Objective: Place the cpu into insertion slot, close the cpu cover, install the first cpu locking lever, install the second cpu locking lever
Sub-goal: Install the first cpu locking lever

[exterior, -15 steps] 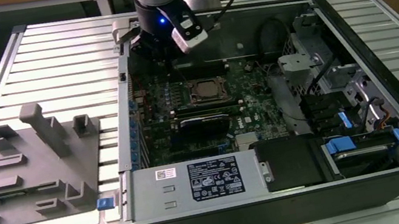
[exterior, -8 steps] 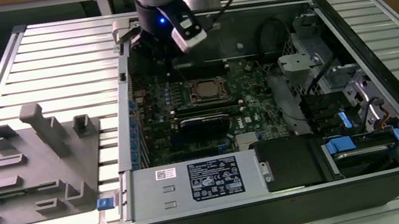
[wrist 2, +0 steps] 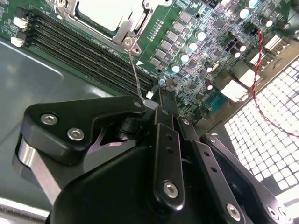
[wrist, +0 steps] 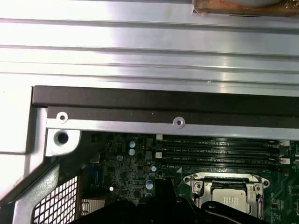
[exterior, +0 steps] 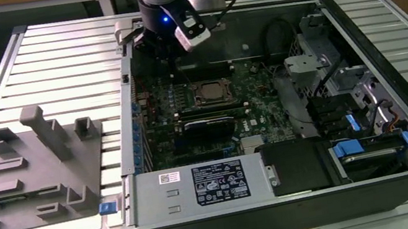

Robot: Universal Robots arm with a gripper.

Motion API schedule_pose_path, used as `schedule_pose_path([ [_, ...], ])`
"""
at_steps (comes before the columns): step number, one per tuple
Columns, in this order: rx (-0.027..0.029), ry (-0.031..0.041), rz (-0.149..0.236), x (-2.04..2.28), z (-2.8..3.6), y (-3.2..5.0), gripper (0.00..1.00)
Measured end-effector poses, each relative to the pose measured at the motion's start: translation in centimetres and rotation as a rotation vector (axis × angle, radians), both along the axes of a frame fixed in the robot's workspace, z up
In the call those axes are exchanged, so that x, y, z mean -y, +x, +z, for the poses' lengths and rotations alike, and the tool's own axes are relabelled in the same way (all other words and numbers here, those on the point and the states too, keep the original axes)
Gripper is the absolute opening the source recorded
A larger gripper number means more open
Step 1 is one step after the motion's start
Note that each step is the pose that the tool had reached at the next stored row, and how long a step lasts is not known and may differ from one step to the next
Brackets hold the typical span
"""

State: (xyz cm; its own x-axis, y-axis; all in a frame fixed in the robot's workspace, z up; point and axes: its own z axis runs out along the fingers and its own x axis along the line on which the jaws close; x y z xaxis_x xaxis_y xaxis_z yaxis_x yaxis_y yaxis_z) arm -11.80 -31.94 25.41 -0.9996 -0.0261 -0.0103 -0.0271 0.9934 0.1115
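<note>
I'm working over a slatted desk [exterior: 51,59] that is carrying an open computer case [exterior: 289,213], with the motherboard [exterior: 259,92] lying flat inside it. The claw [exterior: 170,63] is hanging over the board's far corner, on the exterior view's left. The insertion slot [exterior: 213,93] is sitting just toward the exterior view's right of it and a little nearer that camera.

In the second wrist view the claw [wrist 2: 156,101] is showing its jaws drawn together, with nothing clamped between them that I can see. The cpu cover [wrist 2: 133,25] is lying down around the cpu [wrist 2: 105,11], which is resting seated in the slot with its pale top showing through the cut-out. The first wrist view is showing the same cpu [wrist: 229,198].

The relation that matters is the thin wire locking lever [wrist 2: 135,72]. Its long axis is running from the cover's corner straight to the claw's tip, slantwise across the end of the memory slots [wrist 2: 79,51]. Its free end is meeting the tip, though I can't say whether it is touching or only just beside it.

A printed label [exterior: 220,182] is sitting on the box at the case's near edge, and its text is too small for me to make out.
</note>
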Motion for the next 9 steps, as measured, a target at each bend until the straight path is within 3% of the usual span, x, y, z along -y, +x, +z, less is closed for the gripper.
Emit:
schedule_pose_path([
  [9,-0.0001,0.0186,0.0,-0.19,-0.04,0.0,0.11],
])
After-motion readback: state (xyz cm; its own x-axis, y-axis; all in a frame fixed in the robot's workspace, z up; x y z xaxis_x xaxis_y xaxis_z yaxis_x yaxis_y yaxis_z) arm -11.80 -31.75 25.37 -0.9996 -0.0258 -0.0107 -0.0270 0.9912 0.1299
